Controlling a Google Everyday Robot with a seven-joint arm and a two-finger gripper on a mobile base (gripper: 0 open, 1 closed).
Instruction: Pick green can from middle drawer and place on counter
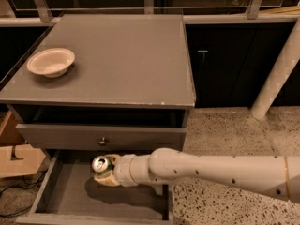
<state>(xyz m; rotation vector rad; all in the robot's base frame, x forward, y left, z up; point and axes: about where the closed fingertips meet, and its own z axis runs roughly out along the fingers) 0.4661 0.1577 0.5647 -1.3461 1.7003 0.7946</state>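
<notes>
The green can (101, 165) shows its silver top and pull tab, held above the floor of the open middle drawer (70, 196). My gripper (104, 170) reaches in from the right at the end of the white arm and is shut on the can. The can hangs just below the grey drawer front with the knob (102, 141). The counter (122, 60) is the flat grey cabinet top above.
A white bowl (51, 62) sits on the counter's left side. A cardboard box (14, 158) stands left of the cabinet. A white pole (276, 78) leans at the right over the speckled floor (234, 130).
</notes>
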